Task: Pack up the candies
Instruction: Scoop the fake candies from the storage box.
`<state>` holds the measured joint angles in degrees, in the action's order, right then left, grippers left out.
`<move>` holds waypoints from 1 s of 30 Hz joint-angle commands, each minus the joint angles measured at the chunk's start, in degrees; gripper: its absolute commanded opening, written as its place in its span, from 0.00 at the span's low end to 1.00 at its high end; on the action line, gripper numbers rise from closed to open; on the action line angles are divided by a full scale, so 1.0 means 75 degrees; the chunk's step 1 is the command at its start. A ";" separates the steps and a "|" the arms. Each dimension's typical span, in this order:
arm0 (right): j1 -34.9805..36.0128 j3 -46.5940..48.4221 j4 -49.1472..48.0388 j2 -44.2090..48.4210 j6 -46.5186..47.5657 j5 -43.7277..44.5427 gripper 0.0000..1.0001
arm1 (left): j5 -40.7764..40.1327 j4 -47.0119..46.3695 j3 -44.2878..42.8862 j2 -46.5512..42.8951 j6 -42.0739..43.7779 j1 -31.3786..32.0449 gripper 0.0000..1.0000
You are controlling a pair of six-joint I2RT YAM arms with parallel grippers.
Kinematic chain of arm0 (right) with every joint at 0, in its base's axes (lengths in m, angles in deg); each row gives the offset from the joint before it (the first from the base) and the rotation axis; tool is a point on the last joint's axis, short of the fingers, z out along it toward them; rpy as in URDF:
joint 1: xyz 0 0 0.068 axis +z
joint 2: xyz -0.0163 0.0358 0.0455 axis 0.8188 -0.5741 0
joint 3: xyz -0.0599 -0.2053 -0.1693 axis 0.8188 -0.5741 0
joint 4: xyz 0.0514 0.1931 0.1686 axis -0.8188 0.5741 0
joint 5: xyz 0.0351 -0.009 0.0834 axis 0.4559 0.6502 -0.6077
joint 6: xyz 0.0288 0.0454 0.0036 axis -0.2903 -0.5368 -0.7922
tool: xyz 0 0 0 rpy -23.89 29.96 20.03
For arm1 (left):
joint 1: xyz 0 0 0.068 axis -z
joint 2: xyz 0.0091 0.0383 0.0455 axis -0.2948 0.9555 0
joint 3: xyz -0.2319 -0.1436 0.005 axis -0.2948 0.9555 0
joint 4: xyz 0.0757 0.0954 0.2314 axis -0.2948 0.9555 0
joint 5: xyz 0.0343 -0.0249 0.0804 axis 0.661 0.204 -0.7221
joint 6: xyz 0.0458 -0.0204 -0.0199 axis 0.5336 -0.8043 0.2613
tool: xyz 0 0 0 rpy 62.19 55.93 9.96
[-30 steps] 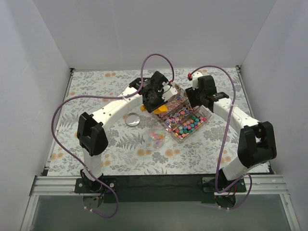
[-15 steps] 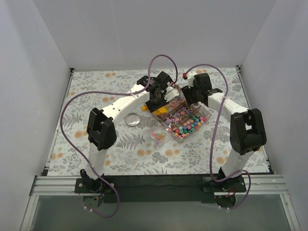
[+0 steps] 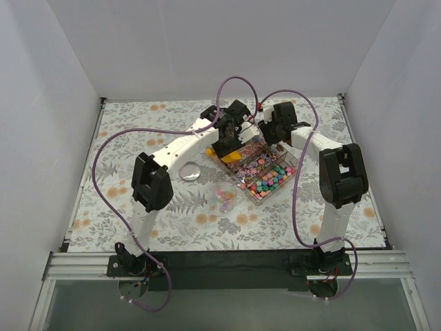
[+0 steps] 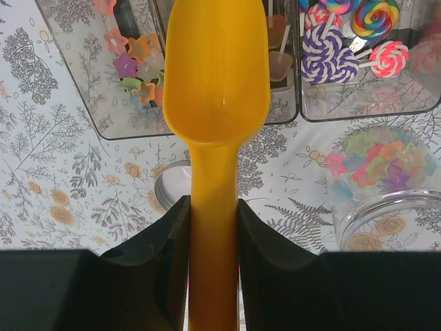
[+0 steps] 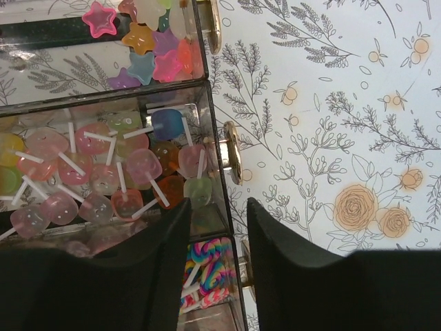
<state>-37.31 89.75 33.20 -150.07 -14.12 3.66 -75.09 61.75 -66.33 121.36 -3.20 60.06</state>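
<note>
Table (image 3: 138,131) with a flowered cloth carries all the things, and both arms reach from its near edge toward the middle. The left arm (image 3: 176,146) comes from the left and the right arm (image 3: 313,143) from the right, and they meet over a clear compartment box (image 4: 76,76). The left hand (image 4: 213,234) is clamped on the handle of an orange scoop (image 4: 215,76), one finger on each side. The bowl of the scoop is over the box, above the wall between two compartments. The right hand (image 5: 218,214) is at the far side of the box. Its fingers are apart with the box's outer wall between them, but I cannot tell if they press it. A glass jar (image 4: 386,217) stands upright on the table just beside the near side of the box, and a round lid (image 4: 167,189) lies flat near it, to the left. The candies are mostly in the box, sorted by compartment: star-shaped candies (image 4: 134,58), jelly lollipops (image 5: 103,172), swirl lollipops (image 4: 337,48) and small round candies (image 3: 270,181) in many colours. Some more stars (image 4: 375,165) are inside the jar.
</note>
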 commanded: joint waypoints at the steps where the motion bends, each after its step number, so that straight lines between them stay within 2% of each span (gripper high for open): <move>1: -0.0080 0.0376 -0.0250 -0.0111 0.0156 -0.0254 0.43 | 0.0023 0.0154 -0.0347 -0.0073 0.0094 -0.0027 0.00; 8: -0.0092 0.0376 -0.0262 -0.0217 0.0332 -0.0523 0.12 | -0.0036 0.0212 -0.0300 -0.0167 0.0153 -0.0027 0.00; 11: -0.0092 0.0259 -0.0262 -0.0159 0.0425 -0.0488 0.03 | -0.0153 0.0306 -0.0183 -0.0318 0.0153 -0.0015 0.00; 21: 0.0025 -0.0538 -0.0567 0.0649 0.0554 -0.0020 0.01 | -0.0399 0.0587 -0.0299 -0.0530 0.0469 0.0079 0.00; 30: 0.0295 -0.0784 -0.0578 0.0838 0.0520 0.0461 0.01 | -0.0481 0.0599 -0.0230 -0.0285 0.0657 0.0172 0.00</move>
<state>-36.29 84.35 30.12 -146.33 -10.10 5.61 -77.56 64.83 -66.76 121.36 0.03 60.87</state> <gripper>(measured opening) 0.053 0.269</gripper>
